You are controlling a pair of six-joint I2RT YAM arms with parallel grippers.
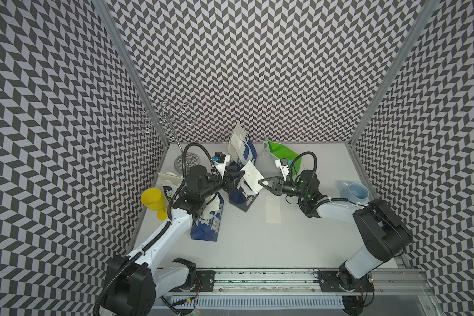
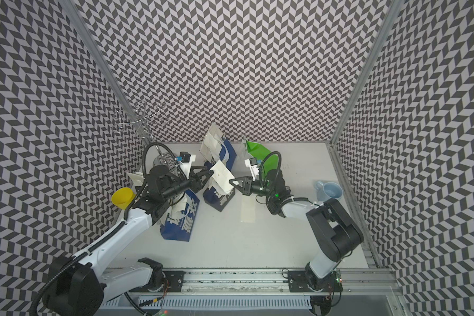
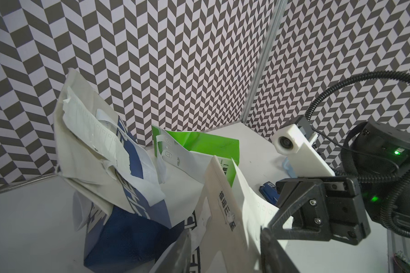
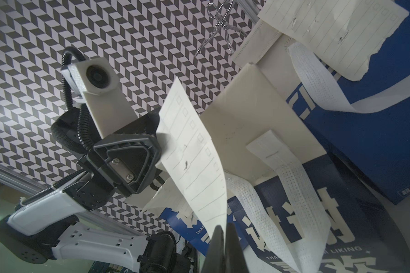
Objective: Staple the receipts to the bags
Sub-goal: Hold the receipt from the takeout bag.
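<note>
The receipt, a cream slip with faint ruled lines, stood against the open top of the middle blue bag near the centre of the bench. The right gripper had its jaws closed on the slip's lower corner. The left gripper faced it from the other side, jaws partway apart astride the bag's cream rim; whether they pinched it could not be told. A dark fleck on the slip may have been a staple.

The blue-black stapler lay on the bench behind the right gripper, in neither grip. The rear blue bag carried a torn receipt pocked with staple marks, so that one looked done. The green bag showed no slip, and a loose receipt lay flat near the middle blue bag, suggesting work remained. A fallen blue bag under the left arm and an edge bag at the bench's left side were too covered to judge.

Big white Chinese characters crossed the blue bags. Beneath them the word "LIKING" was legible, and black characters marked the cream rim.
</note>
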